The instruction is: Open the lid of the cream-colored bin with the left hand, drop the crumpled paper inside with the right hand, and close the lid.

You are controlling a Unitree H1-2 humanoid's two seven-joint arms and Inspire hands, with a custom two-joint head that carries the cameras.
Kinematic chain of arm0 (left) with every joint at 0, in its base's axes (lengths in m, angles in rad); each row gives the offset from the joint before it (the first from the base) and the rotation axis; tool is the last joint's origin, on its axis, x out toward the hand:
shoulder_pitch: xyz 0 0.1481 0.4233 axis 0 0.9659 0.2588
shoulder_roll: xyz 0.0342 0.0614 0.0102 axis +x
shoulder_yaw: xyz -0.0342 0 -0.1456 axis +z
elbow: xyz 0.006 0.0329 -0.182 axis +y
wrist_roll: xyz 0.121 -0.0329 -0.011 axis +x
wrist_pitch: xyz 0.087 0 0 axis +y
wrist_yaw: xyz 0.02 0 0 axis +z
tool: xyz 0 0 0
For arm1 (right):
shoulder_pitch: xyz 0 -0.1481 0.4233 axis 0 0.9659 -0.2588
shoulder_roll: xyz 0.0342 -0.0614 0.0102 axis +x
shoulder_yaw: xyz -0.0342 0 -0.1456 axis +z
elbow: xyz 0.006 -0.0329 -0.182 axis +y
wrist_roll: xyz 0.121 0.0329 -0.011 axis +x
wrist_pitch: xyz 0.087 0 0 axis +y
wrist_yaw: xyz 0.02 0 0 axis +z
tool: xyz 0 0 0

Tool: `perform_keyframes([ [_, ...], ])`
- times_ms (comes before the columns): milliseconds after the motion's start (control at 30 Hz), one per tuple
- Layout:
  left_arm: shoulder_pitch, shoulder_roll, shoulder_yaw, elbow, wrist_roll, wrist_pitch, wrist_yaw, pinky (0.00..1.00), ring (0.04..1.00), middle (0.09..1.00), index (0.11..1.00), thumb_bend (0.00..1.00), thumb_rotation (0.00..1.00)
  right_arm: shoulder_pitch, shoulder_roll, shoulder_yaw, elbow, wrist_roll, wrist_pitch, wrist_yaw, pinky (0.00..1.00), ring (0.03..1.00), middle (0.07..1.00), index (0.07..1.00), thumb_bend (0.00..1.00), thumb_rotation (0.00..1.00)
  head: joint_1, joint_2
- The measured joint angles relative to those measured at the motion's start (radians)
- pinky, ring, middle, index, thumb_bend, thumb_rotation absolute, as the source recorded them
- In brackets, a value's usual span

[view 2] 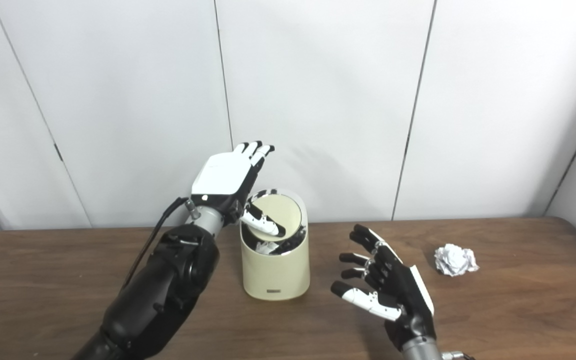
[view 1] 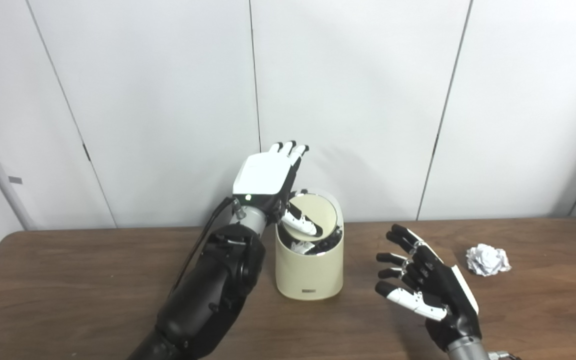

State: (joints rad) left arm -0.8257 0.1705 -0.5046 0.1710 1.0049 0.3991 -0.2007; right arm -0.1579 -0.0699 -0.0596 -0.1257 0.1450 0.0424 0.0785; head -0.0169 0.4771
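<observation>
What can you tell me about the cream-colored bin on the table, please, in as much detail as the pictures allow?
The cream-colored bin is a small, smooth, plastic-looking cylinder standing upright on the wooden table, with a small dark label low on its front. Its round lid is tipped up, its pale underside showing and the mouth open. The left hand is at the lid, thumb against it, fingers extended above. Something white and something dark lie inside. The right hand and the crumpled paper are apart from it, to its right.

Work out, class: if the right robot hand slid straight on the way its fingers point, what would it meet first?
Probably the cream bin: the right robot hand points left and away, toward it. Depth is unclear, so it might pass behind.
</observation>
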Motion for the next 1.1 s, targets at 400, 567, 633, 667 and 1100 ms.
perform_keyframes([
  [400,0.004,0.003,-0.016,0.019,0.003,-0.027,-0.015,0.86,1.0,1.0,1.0,0.9,0.0,0.002,0.002,0.001,-0.043,0.005,0.026,-0.001,0.57,0.688,0.855,0.826,0.83,0.13,-0.011,0.017],
  [567,0.011,0.002,-0.015,0.038,0.001,-0.032,0.006,0.88,1.0,1.0,1.0,0.88,0.0,0.005,0.004,-0.001,-0.043,0.006,0.028,-0.003,0.58,0.691,0.857,0.833,0.83,0.14,-0.011,0.014],
  [633,0.012,0.002,-0.016,0.043,0.001,-0.033,0.017,0.87,1.0,1.0,1.0,0.88,0.0,0.005,0.004,-0.001,-0.043,0.006,0.028,-0.003,0.58,0.692,0.859,0.833,0.83,0.14,-0.009,0.012],
  [667,0.012,0.002,-0.016,0.047,0.001,-0.035,0.023,0.87,1.0,1.0,1.0,0.88,0.0,0.005,0.004,-0.001,-0.043,0.006,0.028,-0.003,0.58,0.693,0.861,0.835,0.83,0.14,-0.008,0.009],
  [1100,0.01,0.009,-0.013,0.044,0.002,-0.044,0.03,0.89,1.0,1.0,1.0,0.89,0.0,0.004,0.004,0.0,-0.005,0.005,0.026,0.0,0.57,0.696,0.854,0.829,0.84,0.18,0.0,-0.008],
])
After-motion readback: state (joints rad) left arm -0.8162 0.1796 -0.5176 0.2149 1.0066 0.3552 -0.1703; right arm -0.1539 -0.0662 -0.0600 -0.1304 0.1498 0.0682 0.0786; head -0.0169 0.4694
